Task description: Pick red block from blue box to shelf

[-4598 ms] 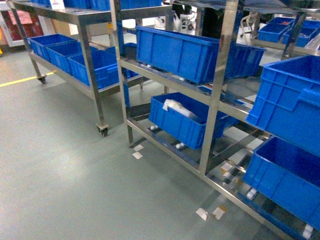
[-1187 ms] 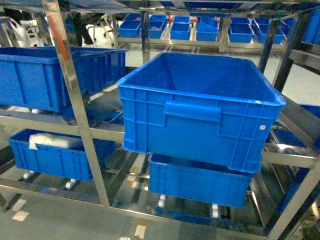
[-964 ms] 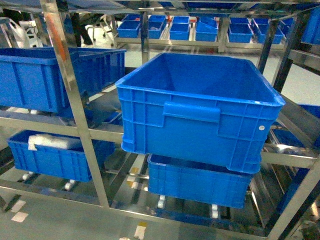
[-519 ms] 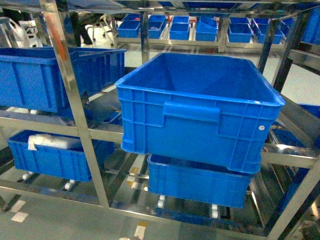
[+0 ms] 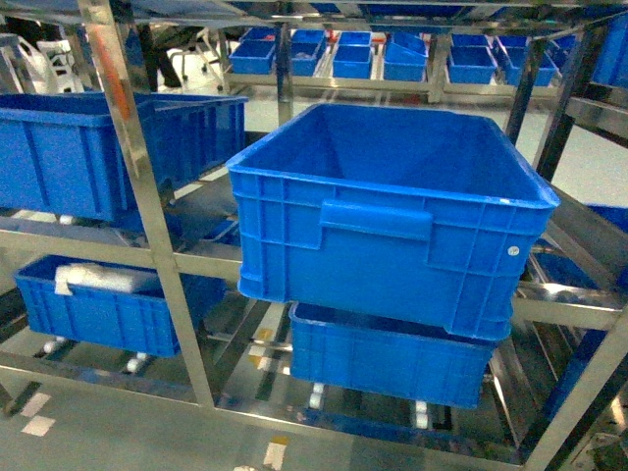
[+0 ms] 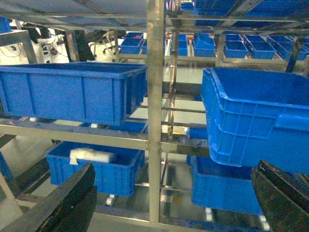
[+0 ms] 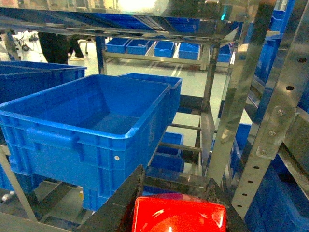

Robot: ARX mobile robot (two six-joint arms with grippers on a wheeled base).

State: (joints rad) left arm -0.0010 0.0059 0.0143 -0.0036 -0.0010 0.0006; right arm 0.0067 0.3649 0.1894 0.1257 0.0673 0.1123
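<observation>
Red block (image 7: 179, 215) bottom cut off

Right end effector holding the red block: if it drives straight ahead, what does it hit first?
Probably the near wall of the big blue crate on the shelf, which sits ahead and slightly left of the right end effector and its red block. Depth is unclear.

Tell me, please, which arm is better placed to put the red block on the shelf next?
The right: its end effector already grips the red block facing the shelf. The left end effector is open and empty.
</observation>
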